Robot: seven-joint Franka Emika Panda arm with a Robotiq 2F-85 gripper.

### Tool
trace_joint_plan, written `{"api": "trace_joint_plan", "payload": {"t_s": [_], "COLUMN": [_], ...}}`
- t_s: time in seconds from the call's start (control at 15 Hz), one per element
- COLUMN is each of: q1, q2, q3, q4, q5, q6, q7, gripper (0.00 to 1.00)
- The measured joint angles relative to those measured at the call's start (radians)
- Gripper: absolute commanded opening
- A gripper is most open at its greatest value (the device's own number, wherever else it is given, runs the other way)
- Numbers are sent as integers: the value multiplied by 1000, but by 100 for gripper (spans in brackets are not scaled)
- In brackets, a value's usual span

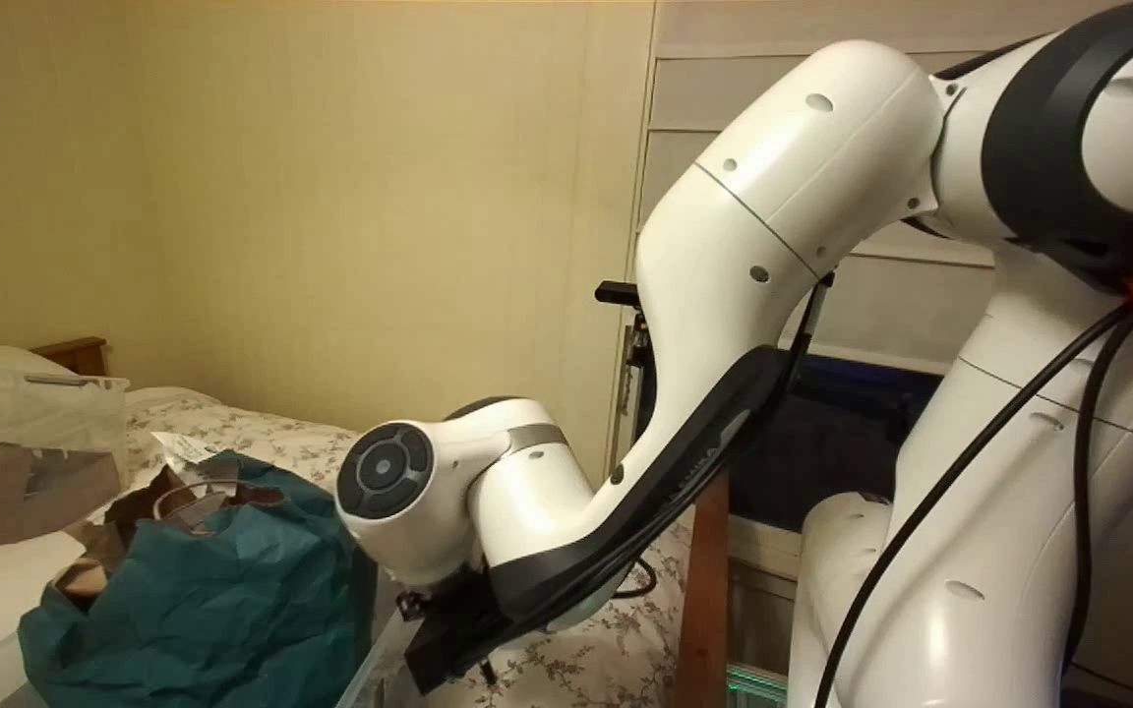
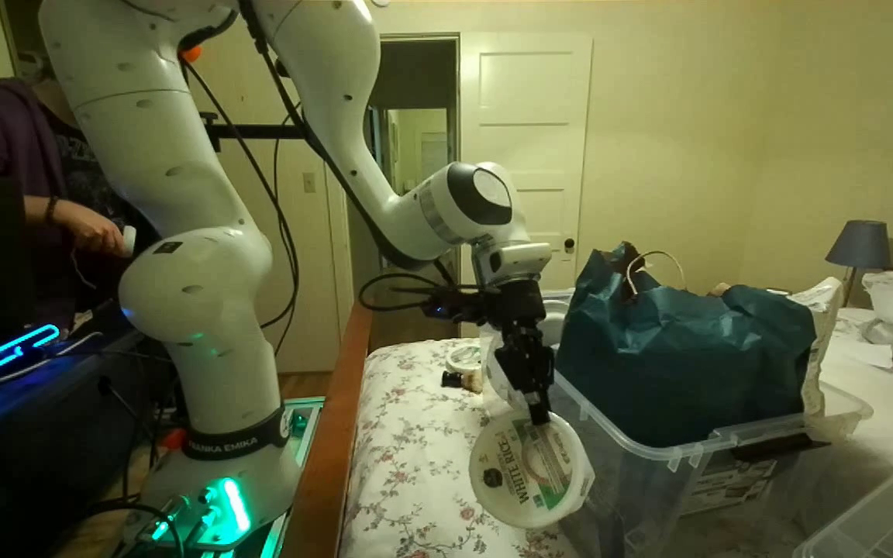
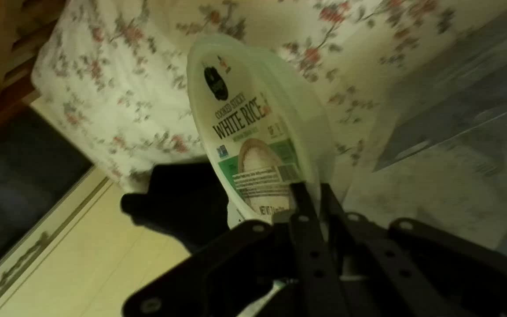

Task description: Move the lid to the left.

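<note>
The lid (image 2: 520,469) is a round, whitish disc labelled WHITE RICE. It hangs tilted, its label facing the camera in an exterior view. It also fills the middle of the wrist view (image 3: 247,127), where a translucent wall shows behind its rim. I cannot tell whether a bowl is attached. My gripper (image 2: 539,415) points down and is shut on the lid's edge. In the wrist view the two fingertips (image 3: 314,187) pinch that edge, with a thin pale strip between them. In an exterior view only the dark gripper mount (image 1: 458,629) shows; the lid is out of view there.
The floral bed (image 2: 408,465) lies below, with a wooden rail (image 2: 330,434) along its robot side. A clear plastic box (image 2: 632,496) holding a teal bag (image 2: 679,364) stands beside the lid. Another round white item (image 2: 463,358) and a small dark object (image 2: 453,380) lie behind.
</note>
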Motion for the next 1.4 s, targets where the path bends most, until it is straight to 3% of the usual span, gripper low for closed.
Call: {"api": "trace_joint_plan", "payload": {"t_s": [0.2, 0.4, 0.67, 1.0, 1.27, 1.4], "q1": [103, 179, 180, 179, 178, 176], "q2": [58, 99, 125, 138, 21, -53], "q3": [52, 109, 184, 195, 194, 195], "q4": [4, 21, 80, 118, 24, -25], "q5": [232, 445, 615, 748, 959, 1025], "q6": [67, 50, -65, -72, -157, -180], "q7": [-57, -151, -215, -257, -334, -354], "gripper": [5, 5, 5, 5, 3, 7]}}
